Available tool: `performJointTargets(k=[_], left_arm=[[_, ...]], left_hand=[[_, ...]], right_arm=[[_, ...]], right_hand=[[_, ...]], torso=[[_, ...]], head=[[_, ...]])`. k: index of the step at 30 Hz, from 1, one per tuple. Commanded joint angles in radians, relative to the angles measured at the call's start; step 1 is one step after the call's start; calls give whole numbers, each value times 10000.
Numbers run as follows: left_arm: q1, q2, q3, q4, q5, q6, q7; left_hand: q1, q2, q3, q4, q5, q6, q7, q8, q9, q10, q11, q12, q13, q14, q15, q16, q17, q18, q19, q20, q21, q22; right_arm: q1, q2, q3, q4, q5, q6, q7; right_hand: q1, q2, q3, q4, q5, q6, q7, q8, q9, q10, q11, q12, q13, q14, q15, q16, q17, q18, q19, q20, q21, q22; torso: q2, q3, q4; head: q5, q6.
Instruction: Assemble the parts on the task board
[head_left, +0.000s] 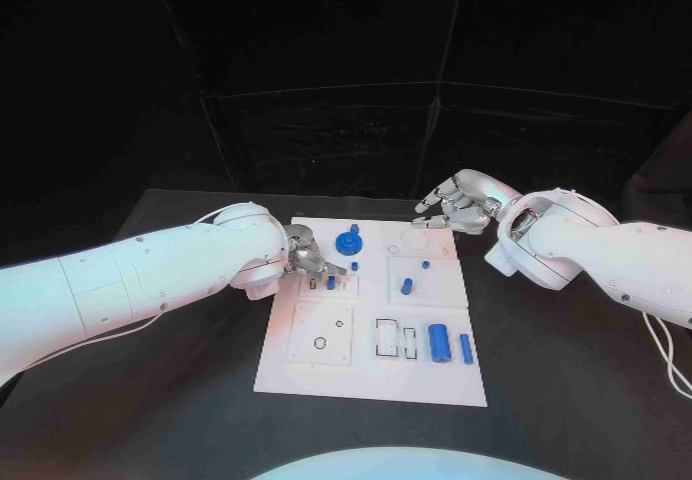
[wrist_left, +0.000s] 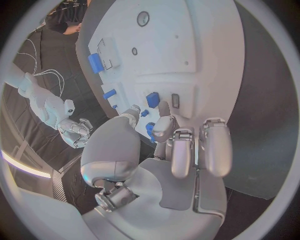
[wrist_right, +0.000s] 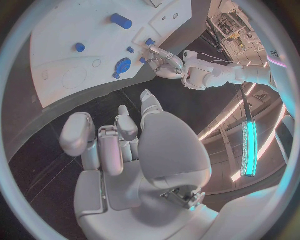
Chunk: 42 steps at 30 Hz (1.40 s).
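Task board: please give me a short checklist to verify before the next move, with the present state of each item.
1. Task board lies flat on the black table: ok.
2. Left robot hand is over the board's left edge, fingertips near the small blue parts: ok.
3. Left robot hand holds a part: no, the fingers are empty.
4. Right robot hand is off the board, beyond its far right corner, fingers curled and holding nothing: ok.
5. Large blue cylinder and thin blue rod lie on the board's near right area, untouched: ok.
6. Blue gear sits at the board's far side: ok.
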Motion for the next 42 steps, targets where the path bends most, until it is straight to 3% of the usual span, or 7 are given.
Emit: performJointTargets(k=[1,3,7,11,16,28,42], left_arm=[[83,-88,253,148,-60,-9,19],[161,-167,441,214,-58,186,81],[493,-247,630,104,-56,1030,-10],[838,-46,692,-602,-109,2055,-104],[1007,414,689,-1685,-367,2624,-123],[978,1363,443,-3453,-498,3013,-16],[716,1834,375,-4157,-505,3017,364]], left_hand=[[292,64,-136,10,-14,-149,40,-13,-3,-130,5,-96,-103,1076,-51,31,2635,-104,68,-60,-69,-70],[574,169,-254,-18,-8,-373,127,-153,-69,-334,88,-295,-375,1076,-3,31,2635,-72,-7,-11,-208,-251],[1159,403,-515,-82,38,-1182,514,-793,-451,-910,401,-820,-1101,1076,258,31,2635,63,-307,201,-768,-972],[1366,601,-837,30,17,-1421,698,-1158,-766,-991,572,-824,-1197,1076,425,31,2635,105,-356,357,-909,-1111],[1425,724,-1025,119,8,-1338,718,-1238,-893,-943,597,-735,-1134,1076,454,31,2635,107,-336,407,-906,-1085],[1488,895,-1403,269,1,-1022,662,-1223,-1043,-847,559,-583,-1024,1076,434,31,2635,88,-267,412,-830,-955],[1501,1075,-1688,307,-2,-738,579,-1134,-1106,-742,490,-455,-912,1076,380,31,2635,55,-194,371,-714,-782]], right_arm=[[19,7,4,-2,-27,-38,53],[19,9,4,-13,-27,-45,59],[19,13,4,-36,-27,-51,62],[19,24,4,-50,-27,-48,57],[19,55,4,-66,-27,-38,52],[18,136,3,-108,-27,-14,67],[16,206,3,-138,-27,1,89]], right_hand=[[-93,-24,-72,6,-38,-10,-13,60,-9,-81,-5,-68,-11,682,-47,-65,1016,150,-67,11,-33,-13],[-103,-19,-87,21,-36,-13,-13,60,-9,-84,-4,-71,-15,682,-46,-65,1017,151,-70,11,-39,-22],[-105,-16,-90,25,-33,-14,-12,60,-9,-83,-4,-69,-13,682,-46,-65,1017,151,-71,12,-40,-23],[-103,-8,-100,33,-11,-15,-12,61,-9,-82,-5,-66,-11,682,-46,-67,1015,152,-71,12,-42,-26],[-28,37,-166,61,200,-21,-15,73,-7,-84,-8,-59,-12,683,-48,-73,1016,152,-65,12,-52,-30],[25,63,-200,70,316,-25,-17,80,-6,-91,-10,-62,-20,684,-50,-75,1018,153,-63,10,-59,-38],[86,94,-230,77,428,-28,-18,87,-6,-92,-13,-60,-21,684,-52,-80,1014,152,-57,7,-62,-37]], torso=[[4,-2,-2],[5,-1,1],[-1,5,1],[0,10,7],[24,-1,-10],[7,-3,-10],[7,5,-1]], head=[[-8,19],[-11,22],[-15,31],[3,59],[60,88],[84,50],[52,10]])
